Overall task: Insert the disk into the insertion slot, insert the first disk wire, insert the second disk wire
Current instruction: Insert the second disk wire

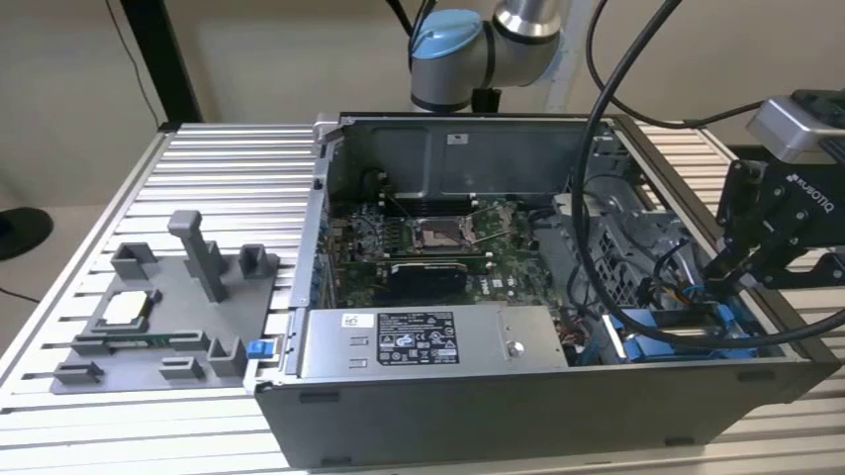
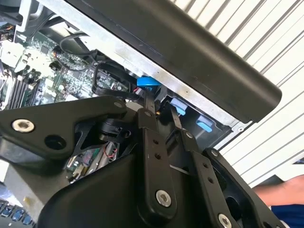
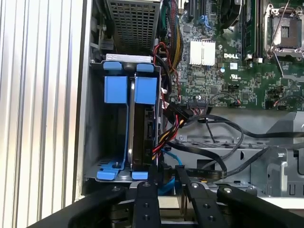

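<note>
In the first wrist view the disk (image 3: 142, 137) stands on edge inside the insertion slot (image 3: 116, 90), a blue plastic bay in the corner of the open computer case. A bundle of red, yellow and black wire (image 3: 167, 127) runs down to the disk's end. A blue wire (image 3: 170, 156) curves in beside it and passes between the fingers of my gripper (image 3: 167, 172), which are closed to a narrow gap around it. In the exterior view the gripper (image 1: 733, 272) hangs over the slot (image 1: 674, 332) at the case's corner nearest the exterior view's right. The second wrist view shows the gripper (image 2: 160, 107) close to the blue tabs (image 2: 178, 105).
The case (image 1: 528, 396) lies open on a slatted metal table (image 1: 225, 168). Inside are the motherboard (image 1: 436, 242), a grey labelled power-supply box (image 1: 422, 341) and a metal drive cage (image 3: 133, 23). A grey fixture (image 1: 158, 317) lies at the exterior view's left. Black cables (image 1: 620, 148) loop over the case.
</note>
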You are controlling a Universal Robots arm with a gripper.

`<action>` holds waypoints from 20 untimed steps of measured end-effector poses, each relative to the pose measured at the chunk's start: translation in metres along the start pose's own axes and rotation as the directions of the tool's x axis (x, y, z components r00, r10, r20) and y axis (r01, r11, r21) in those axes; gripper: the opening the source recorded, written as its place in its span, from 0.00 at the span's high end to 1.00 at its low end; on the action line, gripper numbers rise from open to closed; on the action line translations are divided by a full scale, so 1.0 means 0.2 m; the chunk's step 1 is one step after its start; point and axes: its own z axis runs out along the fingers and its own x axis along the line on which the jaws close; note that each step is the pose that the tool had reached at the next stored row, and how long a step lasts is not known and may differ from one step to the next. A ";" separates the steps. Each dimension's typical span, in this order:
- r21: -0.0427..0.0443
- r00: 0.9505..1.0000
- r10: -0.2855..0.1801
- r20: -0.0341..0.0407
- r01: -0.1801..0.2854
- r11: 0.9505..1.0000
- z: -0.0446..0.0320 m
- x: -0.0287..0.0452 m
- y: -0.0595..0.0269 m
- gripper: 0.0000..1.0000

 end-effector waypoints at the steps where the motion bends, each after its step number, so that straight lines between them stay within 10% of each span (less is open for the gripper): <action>1: 0.000 1.000 0.000 0.000 0.000 1.000 0.000 0.000 0.000 1.00; 20: -0.003 1.000 0.000 0.005 0.000 1.000 -0.066 0.006 0.044 1.00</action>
